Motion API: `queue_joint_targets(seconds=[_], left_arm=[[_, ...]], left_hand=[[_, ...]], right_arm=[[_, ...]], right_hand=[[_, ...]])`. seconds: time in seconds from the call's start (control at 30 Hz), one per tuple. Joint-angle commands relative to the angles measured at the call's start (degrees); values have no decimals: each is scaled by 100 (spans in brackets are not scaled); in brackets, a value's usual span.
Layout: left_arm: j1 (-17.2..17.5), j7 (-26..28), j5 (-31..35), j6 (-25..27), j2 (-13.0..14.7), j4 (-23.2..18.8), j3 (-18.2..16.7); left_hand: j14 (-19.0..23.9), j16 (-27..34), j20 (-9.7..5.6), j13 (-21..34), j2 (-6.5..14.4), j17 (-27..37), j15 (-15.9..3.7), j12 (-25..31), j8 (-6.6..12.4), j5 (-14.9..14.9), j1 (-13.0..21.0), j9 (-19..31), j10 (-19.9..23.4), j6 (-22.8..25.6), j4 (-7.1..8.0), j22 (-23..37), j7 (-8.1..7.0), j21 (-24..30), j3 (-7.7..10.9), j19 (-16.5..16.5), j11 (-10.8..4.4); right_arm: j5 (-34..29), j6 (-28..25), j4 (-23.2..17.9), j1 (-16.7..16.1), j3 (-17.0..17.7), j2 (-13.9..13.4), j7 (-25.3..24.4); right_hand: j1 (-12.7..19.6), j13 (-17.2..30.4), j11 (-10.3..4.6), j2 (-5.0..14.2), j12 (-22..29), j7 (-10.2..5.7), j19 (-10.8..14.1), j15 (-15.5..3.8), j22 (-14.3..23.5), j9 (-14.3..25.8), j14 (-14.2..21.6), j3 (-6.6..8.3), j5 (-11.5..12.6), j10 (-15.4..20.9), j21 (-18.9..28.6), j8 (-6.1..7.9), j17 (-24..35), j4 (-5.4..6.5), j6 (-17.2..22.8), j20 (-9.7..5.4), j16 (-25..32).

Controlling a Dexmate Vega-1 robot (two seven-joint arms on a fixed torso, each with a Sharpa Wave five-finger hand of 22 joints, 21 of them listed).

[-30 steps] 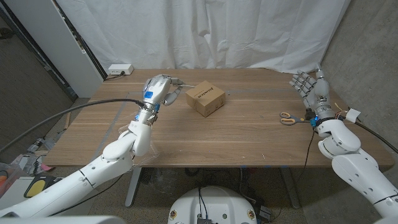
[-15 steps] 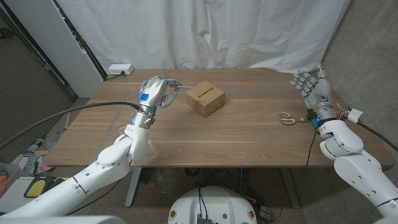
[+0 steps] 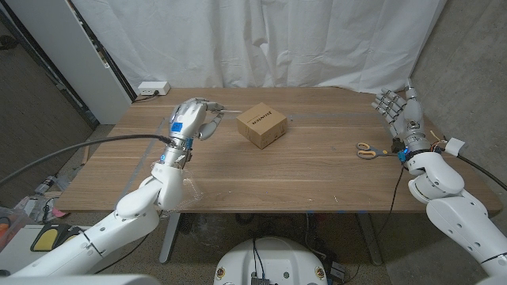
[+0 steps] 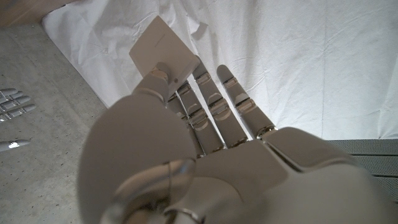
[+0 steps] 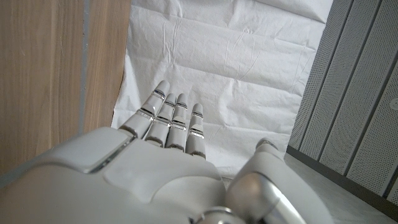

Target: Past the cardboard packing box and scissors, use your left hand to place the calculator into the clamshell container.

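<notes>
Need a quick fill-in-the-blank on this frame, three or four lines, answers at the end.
1. The left hand holds a flat white ____ against its thumb.
2. The cardboard box sits on the wooden ____.
3. The scissors lie near the robot's ____ hand.
4. That hand holds nothing, its fingers apart, so it is ____.

Missing words: calculator; table; right; open

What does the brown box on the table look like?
The box is small, plain brown cardboard with dark print on top. It is closed and sits flat on the wooden table, turned corner-on, toward the far side near the middle. The left robot hand is beside it without touching; nothing rests on it.
</notes>
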Motion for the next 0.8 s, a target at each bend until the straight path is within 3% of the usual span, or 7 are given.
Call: queue_joint_targets(seconds=[0.03,0.8], left_arm=[[380,97,-49,5,57,-198,-277],[1290,116,52,366,105,-678,-879]], left_hand=[[49,0,-658,28,9,8,-264,38,31,34,23,50,52,910,8,14,198,42,40,41,0],[52,1,-658,26,-3,12,-268,28,16,34,12,53,52,911,19,15,203,51,83,45,1]], right_arm=[[-31,-36,7,22,3,44,-44],[13,-63,93,98,-25,62,0]], right_hand=[[-48,33,-25,23,-10,-5,74,0,33,10,55,-29,10,40,-20,-8,17,-5,58,-80,-7],[-55,33,-22,29,-21,6,95,8,35,10,62,-37,9,39,-59,-12,18,-10,57,-77,-8]])
